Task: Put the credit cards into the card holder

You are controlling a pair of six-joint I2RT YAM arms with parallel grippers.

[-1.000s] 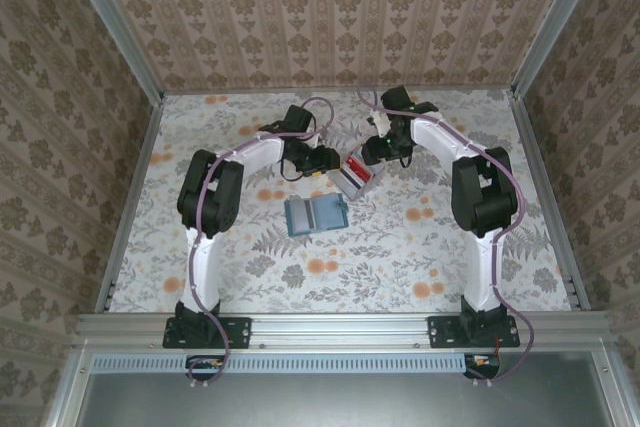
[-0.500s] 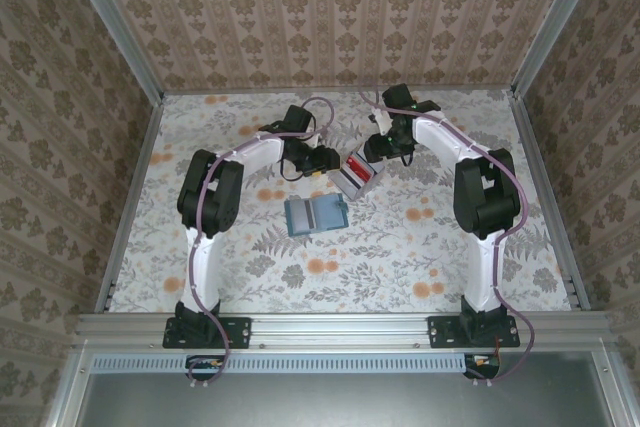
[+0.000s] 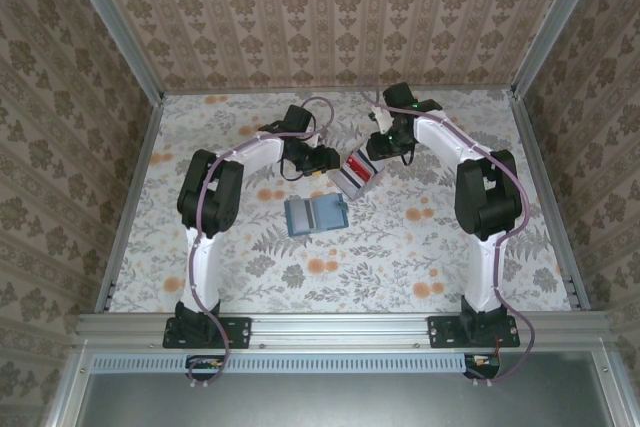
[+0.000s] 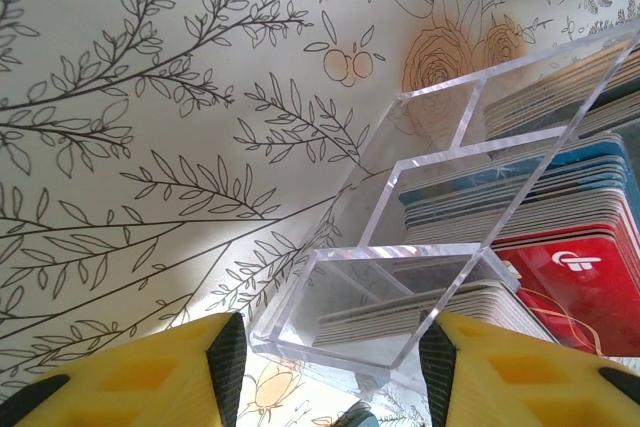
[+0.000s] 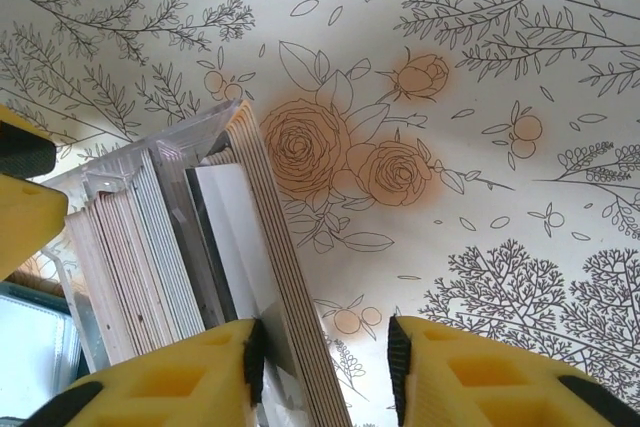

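The credit cards stand on edge, grey-white and red, in a clear acrylic tray at the table's middle back. The teal card holder lies open on the table just in front of the tray. My left gripper has the tray's end compartment between its pads, which sit close against both sides. My right gripper straddles the outermost cards. Its left pad rests on their grey face, while the right pad stands apart with bare table between.
The flowered tabletop is walled by patterned panels with metal rails at the sides. Both arms reach inward and meet over the tray, with my left gripper and right gripper a short way apart.
My right gripper's jaws have narrowed around the end cards. The right arm shifted slightly. The left arm, tray and card holder have not moved.
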